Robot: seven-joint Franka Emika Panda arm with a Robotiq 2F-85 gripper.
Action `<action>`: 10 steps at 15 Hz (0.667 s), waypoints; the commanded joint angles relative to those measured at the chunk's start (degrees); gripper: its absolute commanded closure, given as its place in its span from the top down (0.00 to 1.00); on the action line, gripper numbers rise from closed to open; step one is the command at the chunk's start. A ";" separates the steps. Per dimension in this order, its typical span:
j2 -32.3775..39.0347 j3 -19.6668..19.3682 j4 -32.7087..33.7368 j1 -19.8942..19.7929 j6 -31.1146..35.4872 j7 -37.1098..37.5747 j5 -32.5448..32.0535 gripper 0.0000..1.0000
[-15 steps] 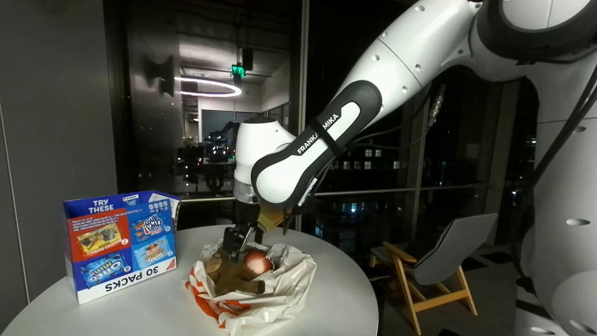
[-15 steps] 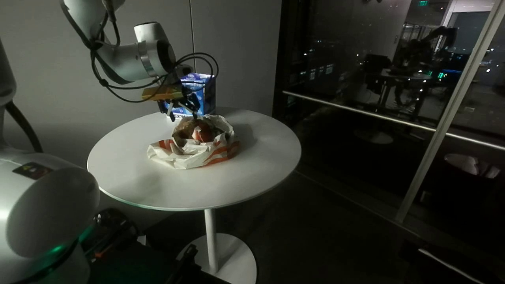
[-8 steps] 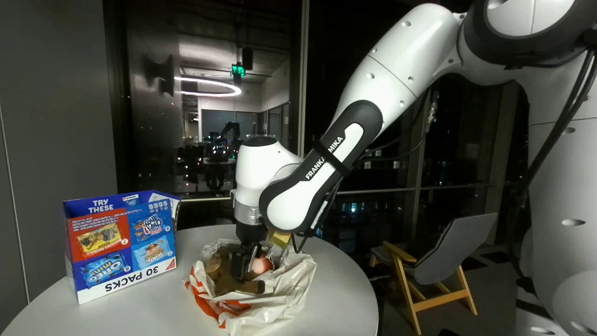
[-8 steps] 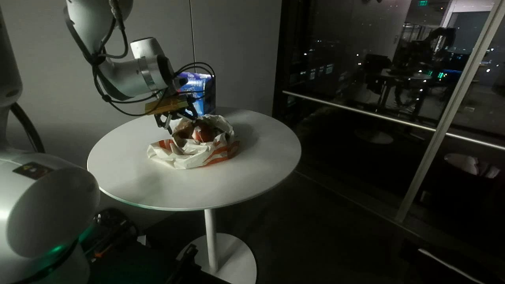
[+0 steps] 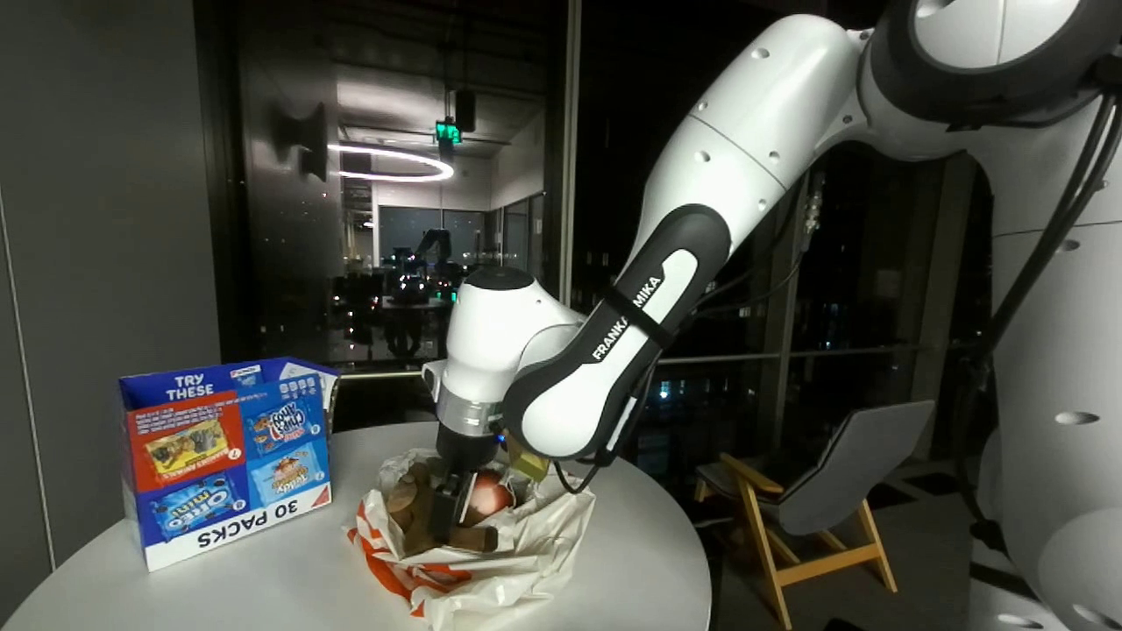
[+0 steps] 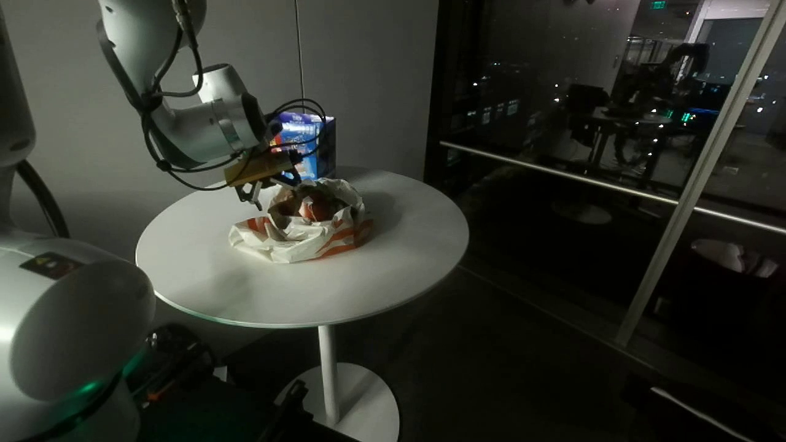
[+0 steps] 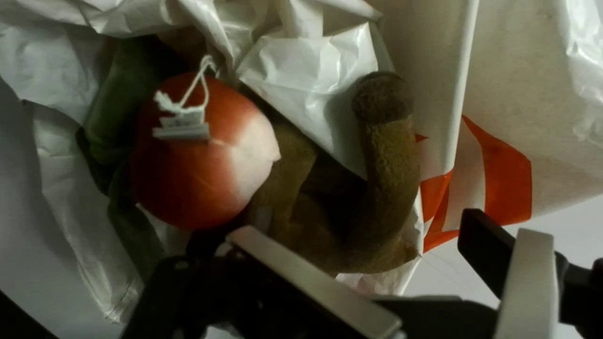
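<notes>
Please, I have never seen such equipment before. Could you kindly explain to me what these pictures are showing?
The white machine is a robot arm; its gripper has two fingers. The wide pictures come from cameras outside the robot; the close one comes from a camera on its wrist. On the round white table are a snack box and a crumpled white-and-orange bag, with a brown plush toy and a red-and-white round thing nestled in it. The gripper is open, close to the toy. Nothing is clearly held, and I cannot tell whether it touches the toy.
</notes>
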 commanded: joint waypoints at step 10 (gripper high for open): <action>0.69 1.20 -3.55 0.16 1.51 -8.76 8.76 0.46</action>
